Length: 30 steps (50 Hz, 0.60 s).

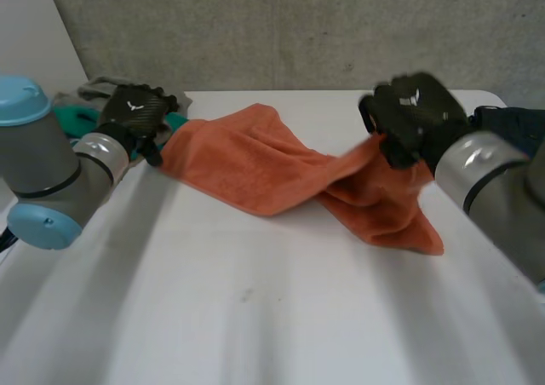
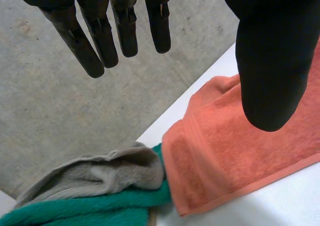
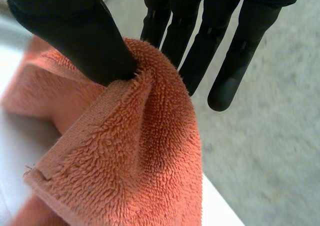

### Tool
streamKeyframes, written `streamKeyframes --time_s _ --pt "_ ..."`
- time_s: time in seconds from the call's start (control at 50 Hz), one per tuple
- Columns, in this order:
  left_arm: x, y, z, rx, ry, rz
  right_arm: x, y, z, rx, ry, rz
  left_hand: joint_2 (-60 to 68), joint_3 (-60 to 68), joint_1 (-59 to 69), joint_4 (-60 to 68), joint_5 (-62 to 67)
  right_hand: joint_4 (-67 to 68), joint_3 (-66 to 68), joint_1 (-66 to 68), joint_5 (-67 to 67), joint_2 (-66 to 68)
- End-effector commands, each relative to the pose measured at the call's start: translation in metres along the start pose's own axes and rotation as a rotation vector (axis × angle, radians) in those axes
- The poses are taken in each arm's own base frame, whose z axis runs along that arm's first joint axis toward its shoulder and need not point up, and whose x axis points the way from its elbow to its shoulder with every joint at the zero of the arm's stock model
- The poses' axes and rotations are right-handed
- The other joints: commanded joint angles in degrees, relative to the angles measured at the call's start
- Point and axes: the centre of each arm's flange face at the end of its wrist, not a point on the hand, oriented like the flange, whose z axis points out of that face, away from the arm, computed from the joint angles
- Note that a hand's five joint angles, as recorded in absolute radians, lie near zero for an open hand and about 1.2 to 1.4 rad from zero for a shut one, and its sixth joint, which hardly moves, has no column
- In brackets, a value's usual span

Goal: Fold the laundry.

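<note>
One orange terry-cloth towel (image 1: 272, 168) lies across the far half of the white table (image 1: 255, 317). It is unfolded and drawn into a loose, twisted band from the table's far left corner toward its far right side.

Right hand (image 1: 413, 117): above the table's far right side, grasping the towel. The right wrist view shows a bunch of pile close to the hem pinched between the thumb (image 3: 75, 31) and the fingers (image 3: 200, 51). The cloth is lifted there, and the end hangs from the pinch down to the table top. I read this hold as the anchor: one end raised so the band can be pulled out flat.

Left hand (image 1: 134, 112): over the table's far left corner, at the towel's other end, released. The left wrist view shows its fingers (image 2: 100, 41) straight and spread, the thumb apart from them, nothing between. The towel's hemmed end lies flat beneath the thumb, ungripped. I judge the hand is placed there to take that end.

Also at the table's far left corner: a crumpled grey towel (image 2: 105, 173) lying against a green towel (image 2: 90, 208), both touching the orange towel's end. Likely the waiting pile.

Judgement: the task is at its start, with no fold made yet. The cloth needs spreading first. Risk: a left-hand grab at that corner could catch grey or green cloth along with the orange hem, since all three meet there.
</note>
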Motion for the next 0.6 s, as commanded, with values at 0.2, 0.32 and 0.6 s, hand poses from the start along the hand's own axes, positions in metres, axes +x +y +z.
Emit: streamKeyframes --time_s 0.2,0.32,0.6 --pt "0.067 0.004 -0.011 -0.075 0.165 -0.128 -0.005 -0.139 -0.048 0.247 -0.098 0.110 -4.8 -4.8 -5.3 -4.5 -4.0 11.5 12.0 30.9 11.6 13.2" --pt "0.073 0.006 -0.003 -0.102 0.160 -0.161 -0.008 -0.166 -0.068 0.320 -0.104 0.133 -4.4 -4.4 -5.0 -4.2 -3.6 11.5 12.0 30.9 11.6 13.2" --pt "0.033 0.005 0.007 -0.210 -0.089 -0.230 0.025 -0.146 -0.062 0.247 0.008 0.170 58.1 58.1 57.6 58.4 58.9 11.5 12.0 30.9 11.6 13.2"
